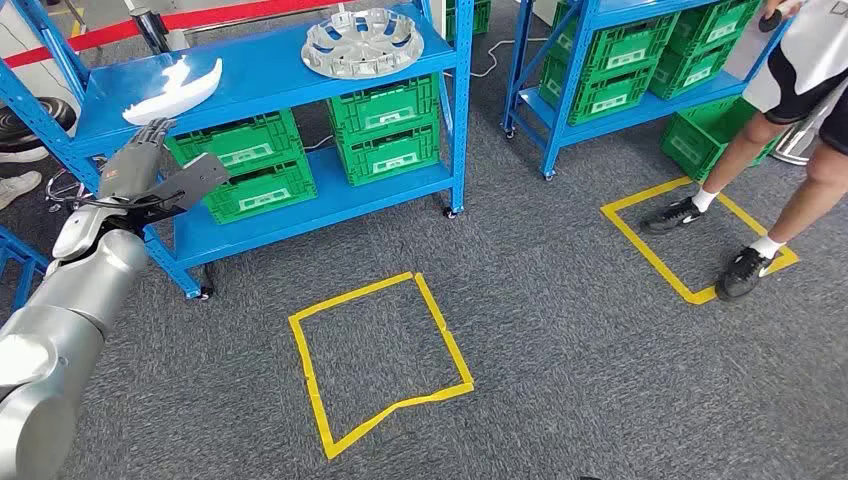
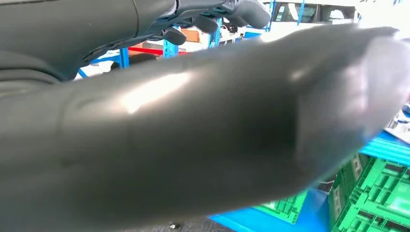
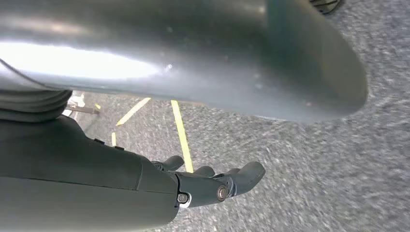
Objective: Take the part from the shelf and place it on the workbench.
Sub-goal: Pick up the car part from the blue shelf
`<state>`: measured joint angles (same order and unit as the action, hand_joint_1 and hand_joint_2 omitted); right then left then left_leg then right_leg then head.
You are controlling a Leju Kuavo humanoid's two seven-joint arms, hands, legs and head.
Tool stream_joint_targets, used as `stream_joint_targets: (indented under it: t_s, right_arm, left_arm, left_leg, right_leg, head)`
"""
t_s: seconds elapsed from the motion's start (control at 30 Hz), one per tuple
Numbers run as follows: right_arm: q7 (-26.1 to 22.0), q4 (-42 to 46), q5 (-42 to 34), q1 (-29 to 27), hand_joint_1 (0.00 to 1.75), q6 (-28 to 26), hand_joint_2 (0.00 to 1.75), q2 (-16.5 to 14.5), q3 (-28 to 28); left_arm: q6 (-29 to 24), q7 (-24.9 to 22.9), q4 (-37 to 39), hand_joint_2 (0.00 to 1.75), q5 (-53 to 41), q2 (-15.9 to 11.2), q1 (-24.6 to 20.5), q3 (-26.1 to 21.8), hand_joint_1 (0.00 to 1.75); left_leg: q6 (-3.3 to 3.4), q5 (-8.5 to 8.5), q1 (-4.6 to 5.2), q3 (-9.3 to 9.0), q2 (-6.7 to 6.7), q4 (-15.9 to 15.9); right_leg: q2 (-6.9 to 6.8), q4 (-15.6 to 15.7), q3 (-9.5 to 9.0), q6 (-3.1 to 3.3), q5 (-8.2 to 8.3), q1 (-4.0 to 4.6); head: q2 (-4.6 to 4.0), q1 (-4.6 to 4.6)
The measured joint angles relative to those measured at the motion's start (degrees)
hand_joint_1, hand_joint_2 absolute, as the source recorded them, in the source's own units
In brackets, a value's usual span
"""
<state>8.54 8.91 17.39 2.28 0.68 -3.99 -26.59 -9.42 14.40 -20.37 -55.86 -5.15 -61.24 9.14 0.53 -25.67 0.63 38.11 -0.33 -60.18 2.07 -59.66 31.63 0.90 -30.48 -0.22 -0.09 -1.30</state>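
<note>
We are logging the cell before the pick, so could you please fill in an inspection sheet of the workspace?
Surface: blue shelf, top level bears two parts; grey carpet floor.
Job's things: white curved part at the shelf's left end; silver round part further right.
Clutter: green crates on the lower levels.
Hands: left hand raised just below the white part, holding nothing; right hand hangs over the floor, fingers loosely curled, holding nothing.
Cables: white cable behind the shelf.
Surroundings: yellow tape squares; a person at right.

Two blue shelves stand here, one white curved part, one silver wheel cover, two yellow tape squares on the carpet (green crates too stacked to count surely).
</note>
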Motion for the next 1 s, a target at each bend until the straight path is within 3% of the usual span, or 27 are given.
stream_joint_targets:
  t_s: [0.1, 0.17, 0.2, 0.3, 0.33, 0.37, 0.43, 0.5, 0.63, 0.73, 0.8, 0.93, 1.0]
  right_arm:
    - [0.0, 0.0, 0.0, -0.1, 0.00, 0.0, 0.00, 0.0, -0.1]
    - [0.0, 0.1, -0.1, 0.0, 0.00, 0.0, 0.00, 0.1, -0.2]
    - [0.0, 0.1, -0.1, 0.0, 0.00, 0.0, 0.00, 0.1, -0.3]
    - [0.0, 0.1, -0.1, 0.1, 0.00, 0.0, 0.00, 0.1, -0.3]
    - [0.0, 0.1, -0.1, 0.0, 0.00, 0.0, 0.00, 0.1, -0.4]
    - [0.0, 0.1, -0.1, -0.1, 0.00, 0.0, 0.00, 0.1, -0.4]
    - [0.0, 0.1, -0.1, -0.1, 0.00, 0.0, 0.00, 0.1, -0.4]
    - [0.0, 0.1, -0.1, -0.1, 0.00, 0.0, 0.00, 0.1, -0.4]
    - [0.0, 0.1, -0.1, -0.2, 0.00, 0.0, 0.00, 0.1, -0.6]
    - [0.0, 0.1, -0.1, -0.1, 0.00, 0.0, 0.00, 0.2, -0.8]
    - [0.0, 0.1, -0.1, -0.1, 0.00, 0.0, 0.00, 0.2, -0.9]
    - [0.0, 0.1, -0.1, -0.1, 0.00, 0.0, 0.00, 0.2, -0.9]
    - [0.0, 0.1, -0.1, -0.1, 0.00, 0.0, 0.00, 0.2, -0.9]
  left_arm:
    - [0.0, 0.0, -0.2, 0.00, 0.1, 0.1, 0.0, 0.2, 0.00]
    - [0.0, -0.1, -0.4, 0.00, 0.6, 0.2, -0.1, 0.7, 0.00]
    - [0.0, -0.1, -0.5, 0.00, 0.8, 0.2, -0.2, 1.0, 0.00]
    - [0.0, -0.1, -0.5, 0.00, 1.2, 0.4, -0.1, 1.5, 0.00]
    - [0.0, -0.1, -0.5, 0.00, 1.2, 0.4, 0.1, 1.7, 0.00]
    - [0.0, -0.1, -0.5, 0.00, 1.2, 0.5, 0.2, 1.8, 0.00]
    - [0.0, -0.2, -0.5, 0.00, 1.2, 0.5, 0.3, 2.1, 0.00]
    - [0.0, -0.2, -0.5, 0.00, 1.2, 0.5, 0.2, 2.3, 0.00]
    - [0.0, -0.3, -0.6, 0.00, 1.2, 0.6, 0.3, 2.3, 0.00]
    - [0.0, -0.3, -0.7, 0.00, 1.3, 0.5, 0.2, 2.4, 0.00]
    - [0.0, -0.3, -0.7, 0.00, 1.3, 0.5, 0.1, 2.4, 0.00]
    - [0.0, -0.3, -0.7, 0.00, 1.3, 0.5, 0.1, 2.4, 0.00]
    - [0.0, -0.3, -0.7, 0.00, 1.3, 0.4, 0.3, 2.4, 0.00]
  left_leg:
    - [0.19, 0.73, -0.08, -1.00, 0.00, 0.8]
    - [0.59, 0.82, -0.39, -2.24, 0.07, 1.4]
    - [0.79, 0.66, -0.53, -2.75, 0.12, 1.6]
    - [1.09, -0.26, -0.58, -3.49, 0.21, 1.6]
    - [1.04, -0.65, -0.63, -3.81, 0.20, 1.5]
    - [0.91, -1.07, -0.71, -4.20, 0.17, 1.4]
    - [0.41, -2.11, -0.90, -5.12, 0.20, 1.1]
    - [-0.26, -2.93, -0.84, -5.60, 0.25, 1.0]
    - [-1.52, -3.32, -0.65, -5.87, 0.21, 0.4]
    - [-2.00, -4.30, -0.84, -3.17, 0.21, -4.8]
    - [-2.14, -4.85, -0.88, -1.89, 0.20, -6.9]
    - [-2.20, -5.09, -0.89, -1.47, 0.20, -7.6]
    - [-2.41, -6.55, -0.92, 0.67, 0.21, -10.8]
  right_leg:
    - [-0.17, -0.3, -0.49, -0.62, 0.01, 0.03]
    - [-0.67, -2.3, 0.10, -1.23, -0.42, 0.03]
    - [-0.95, -4.6, 1.45, -1.56, -1.22, -0.04]
    - [-1.34, -14.0, 8.11, -2.38, -4.50, -0.40]
    - [-1.39, -15.1, 9.60, -2.60, -4.35, -0.51]
    - [-1.46, -14.2, 10.07, -2.80, -2.91, -0.61]
    - [-1.82, -7.3, 8.52, -2.89, 2.49, -0.80]
    - [-2.28, -1.4, 6.77, -2.35, 5.05, -0.63]
    - [-2.33, 0.1, 5.64, -0.63, 5.13, -0.56]
    - [-2.10, 0.5, 4.38, 0.25, 4.71, -0.78]
    - [-2.03, 0.5, 4.16, 0.42, 4.56, -0.80]
    - [-2.01, 0.5, 4.10, 0.43, 4.50, -0.80]
    - [-1.90, 0.5, 3.76, 0.44, 4.17, -0.79]
  head:
    - [0.00, 0.10]
    - [0.00, -0.02]
    - [0.00, -0.07]
    - [0.00, -0.15]
    - [0.00, -0.16]
    - [0.00, -0.16]
    - [0.00, -0.18]
    - [0.00, -0.16]
    - [0.00, -0.08]
    - [0.00, 0.10]
    - [0.00, 0.10]
    - [0.00, 0.11]
    - [0.00, 0.12]
